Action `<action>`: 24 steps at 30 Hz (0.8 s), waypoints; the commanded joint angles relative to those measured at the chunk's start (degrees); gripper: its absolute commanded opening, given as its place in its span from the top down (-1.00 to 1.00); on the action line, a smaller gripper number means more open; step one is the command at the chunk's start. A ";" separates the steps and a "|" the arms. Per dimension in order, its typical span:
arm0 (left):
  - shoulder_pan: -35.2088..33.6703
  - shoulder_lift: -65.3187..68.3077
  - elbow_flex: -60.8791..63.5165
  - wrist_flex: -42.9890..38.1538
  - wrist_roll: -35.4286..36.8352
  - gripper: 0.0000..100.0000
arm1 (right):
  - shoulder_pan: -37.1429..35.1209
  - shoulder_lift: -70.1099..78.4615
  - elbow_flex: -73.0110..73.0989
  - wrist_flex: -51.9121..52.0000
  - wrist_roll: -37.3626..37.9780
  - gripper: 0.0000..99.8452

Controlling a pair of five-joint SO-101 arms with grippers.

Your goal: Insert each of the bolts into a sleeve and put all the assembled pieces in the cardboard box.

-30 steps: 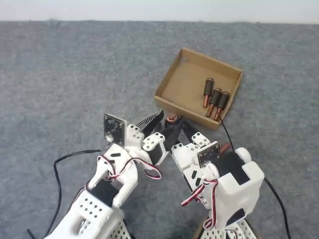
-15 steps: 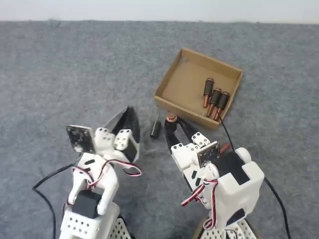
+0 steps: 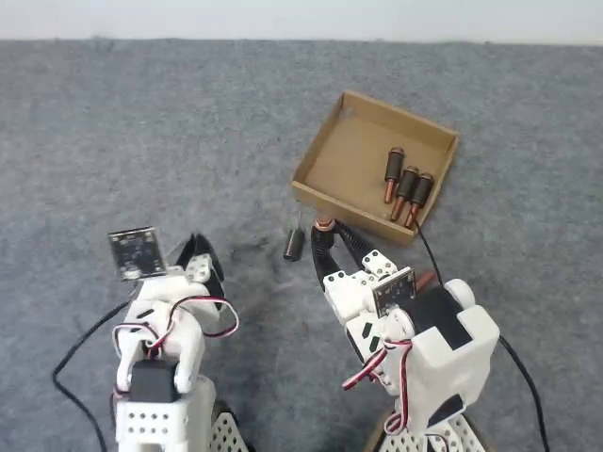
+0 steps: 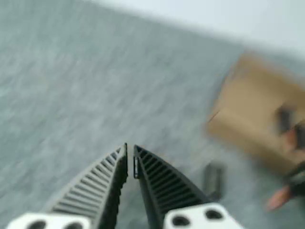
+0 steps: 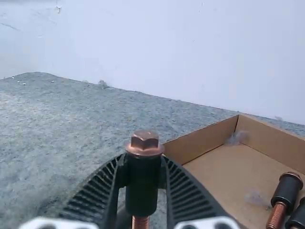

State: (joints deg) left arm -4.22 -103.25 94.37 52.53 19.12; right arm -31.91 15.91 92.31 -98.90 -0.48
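My right gripper [image 3: 324, 241] is shut on an upright black sleeve [image 5: 142, 183] with a copper bolt head [image 5: 144, 142] sticking out of its top. It stands just in front of the near wall of the cardboard box [image 3: 350, 160]. Three assembled pieces [image 3: 406, 186] lie side by side in the box's right part. A loose black sleeve [image 3: 294, 245] lies on the carpet just left of my right gripper, and it appears blurred [image 4: 213, 179] in the left wrist view. My left gripper [image 3: 202, 260] is drawn back at the lower left, its fingers [image 4: 114, 174] nearly together with nothing between them.
Grey carpet covers the whole table. Black cables [image 3: 83, 334] trail from the left arm and past the box's near right corner [image 3: 429, 252]. A pale wall [image 5: 190, 52] rises behind the box.
The left arm has pulled back left and toward its base, away from the right gripper, and its fingers have closed. The loose black sleeve now lies uncovered on the carpet. The right arm has not moved.
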 commanded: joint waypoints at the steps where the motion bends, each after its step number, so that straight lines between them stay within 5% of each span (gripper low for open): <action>1: -4.04 -0.88 1.98 4.57 -10.55 0.95 | 2.68 -2.07 1.49 -1.36 0.18 0.99; 7: -8.88 -0.97 2.24 9.85 -18.55 0.95 | 9.10 -2.07 -4.13 -1.45 0.18 0.99; 17: -9.23 -0.88 2.24 9.76 -19.16 0.95 | 16.92 -1.54 -22.51 1.80 0.70 0.99; 24: -9.23 -0.79 2.24 9.76 -19.16 0.95 | 16.40 -2.07 -32.79 17.54 13.19 0.99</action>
State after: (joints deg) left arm -13.19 -103.25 96.92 62.20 0.57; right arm -16.00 16.00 65.41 -86.15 8.22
